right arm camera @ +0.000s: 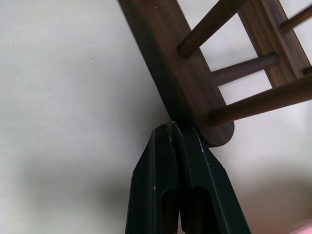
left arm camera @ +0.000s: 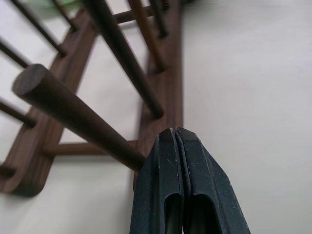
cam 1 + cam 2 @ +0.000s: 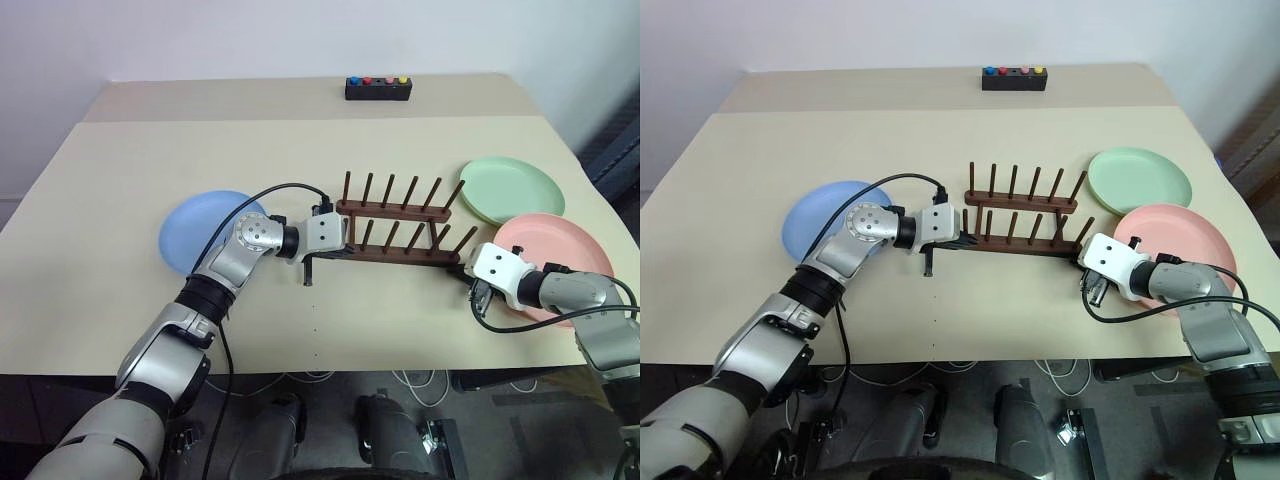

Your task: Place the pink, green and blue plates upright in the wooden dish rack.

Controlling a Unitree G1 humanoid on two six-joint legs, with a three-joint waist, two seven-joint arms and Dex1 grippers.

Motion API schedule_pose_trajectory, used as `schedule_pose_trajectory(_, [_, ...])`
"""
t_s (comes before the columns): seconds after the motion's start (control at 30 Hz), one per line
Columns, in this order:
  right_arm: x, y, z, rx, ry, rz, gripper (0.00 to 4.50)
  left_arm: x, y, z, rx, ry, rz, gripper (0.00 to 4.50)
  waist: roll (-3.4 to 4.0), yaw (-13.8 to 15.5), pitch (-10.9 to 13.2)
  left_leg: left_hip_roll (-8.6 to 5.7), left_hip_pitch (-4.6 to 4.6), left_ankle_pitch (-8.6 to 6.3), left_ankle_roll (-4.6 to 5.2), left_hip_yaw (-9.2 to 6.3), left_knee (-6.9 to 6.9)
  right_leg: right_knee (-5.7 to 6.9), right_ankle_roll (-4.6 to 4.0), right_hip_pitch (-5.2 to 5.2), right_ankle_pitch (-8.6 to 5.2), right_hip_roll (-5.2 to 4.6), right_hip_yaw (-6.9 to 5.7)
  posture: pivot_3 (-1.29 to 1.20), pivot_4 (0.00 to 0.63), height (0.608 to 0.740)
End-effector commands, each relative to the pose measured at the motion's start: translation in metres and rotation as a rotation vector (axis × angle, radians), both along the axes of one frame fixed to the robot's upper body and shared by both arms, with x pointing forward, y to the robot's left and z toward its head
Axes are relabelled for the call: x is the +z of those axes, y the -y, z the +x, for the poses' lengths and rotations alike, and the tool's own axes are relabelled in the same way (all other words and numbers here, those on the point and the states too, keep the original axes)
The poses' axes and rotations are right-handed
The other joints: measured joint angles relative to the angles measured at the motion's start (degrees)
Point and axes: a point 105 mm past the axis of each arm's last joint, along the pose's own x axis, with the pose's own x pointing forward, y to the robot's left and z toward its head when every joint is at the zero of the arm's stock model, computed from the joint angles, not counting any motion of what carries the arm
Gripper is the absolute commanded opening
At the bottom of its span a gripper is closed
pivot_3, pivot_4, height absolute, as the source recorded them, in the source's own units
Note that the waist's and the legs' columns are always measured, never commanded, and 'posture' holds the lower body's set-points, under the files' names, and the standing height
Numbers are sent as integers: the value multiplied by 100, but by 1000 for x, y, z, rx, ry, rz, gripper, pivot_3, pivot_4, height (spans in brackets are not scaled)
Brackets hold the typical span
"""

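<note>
The wooden dish rack (image 3: pixel 395 225) stands mid-table with its pegs upright and no plates in it. The blue plate (image 3: pixel 200 235) lies flat to its left, partly behind my left forearm. Right of the rack, the green plate (image 3: pixel 510 188) lies flat. The pink plate (image 3: pixel 555 255) lies flat nearer the front, partly under my right arm. My left gripper (image 3: pixel 345 250) is shut and empty, its tips against the left end of the rack's near rail (image 2: pixel 170 63). My right gripper (image 3: pixel 462 266), also shut and empty, touches the right end of that rail (image 1: pixel 170 63).
A small black box with coloured buttons (image 3: pixel 378 88) sits at the table's far edge. Bare beige tabletop (image 3: pixel 400 320) stretches in front of the rack to the near edge, and more lies behind the rack.
</note>
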Motion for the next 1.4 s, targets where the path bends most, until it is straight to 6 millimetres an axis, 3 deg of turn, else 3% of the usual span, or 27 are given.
schedule_pose_trajectory(0.03, [3,-3,10,-1,46,-4,64,13,4,4,-10,40,-33,0,0,-9,0,0,0,0,0,0,0,0,1,0,0,0,0,0,150,740])
schedule_pose_trajectory(0.6, [19,-7,37,-1,154,-1,64,15,-6,19,29,80,-19,0,1,-16,0,-4,0,2,-1,0,0,6,6,-4,4,2,0,0,150,740])
schedule_pose_trajectory(1.03, [36,-19,35,31,195,92,64,21,-8,25,56,92,-39,0,0,-25,0,-5,-1,2,-2,0,-1,8,7,-5,5,2,1,0,150,740])
schedule_pose_trajectory(1.17, [52,-25,30,35,183,202,64,34,-7,19,55,-95,-180,0,1,-26,0,-4,-1,2,-1,-1,0,9,7,-6,5,2,1,0,150,740])
schedule_pose_trajectory(1.2, [59,-28,27,40,174,258,22,42,-8,19,59,-127,-235,249,1,-27,0,-4,-2,2,-1,-1,0,9,7,-6,5,2,0,0,150,740])
schedule_pose_trajectory(1.3, [76,-36,11,78,118,420,871,57,-17,10,31,-177,-319,1275,0,-29,0,-4,-5,1,0,-5,1,9,7,-6,5,2,0,0,150,740])
schedule_pose_trajectory(1.4, [92,-42,-10,123,81,514,2306,72,-29,-14,-63,-285,-393,2721,1,-64,0,-3,-5,1,0,-7,-3,11,7,-9,5,0,1,0,150,740])
